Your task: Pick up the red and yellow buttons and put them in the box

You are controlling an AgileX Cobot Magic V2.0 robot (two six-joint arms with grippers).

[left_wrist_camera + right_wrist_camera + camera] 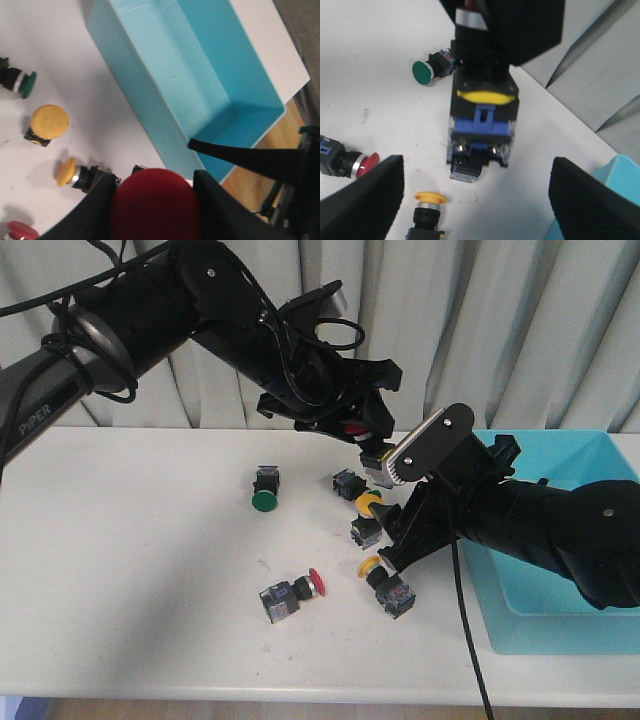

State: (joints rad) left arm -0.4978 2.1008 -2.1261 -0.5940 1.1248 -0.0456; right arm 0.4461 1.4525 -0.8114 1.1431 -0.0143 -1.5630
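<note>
My left gripper (362,430) is shut on the red cap of a red button (377,462) and holds it above the table, left of the turquoise box (560,540). In the left wrist view the red cap (155,205) sits between the fingers, with the box (200,75) beyond. My right gripper (388,537) is open and empty, well above the table beside the held red button. The right wrist view shows the held button (482,105) hanging ahead of the open gripper (480,200), with a yellow button (430,197) by one finger. Another red button (316,583) lies nearer the front.
A green-capped button (264,500) lies left of the group, also seen in the right wrist view (424,71). Another dark switch (345,483) lies under the left gripper. The two arms are close together above the buttons. Curtains hang behind the table.
</note>
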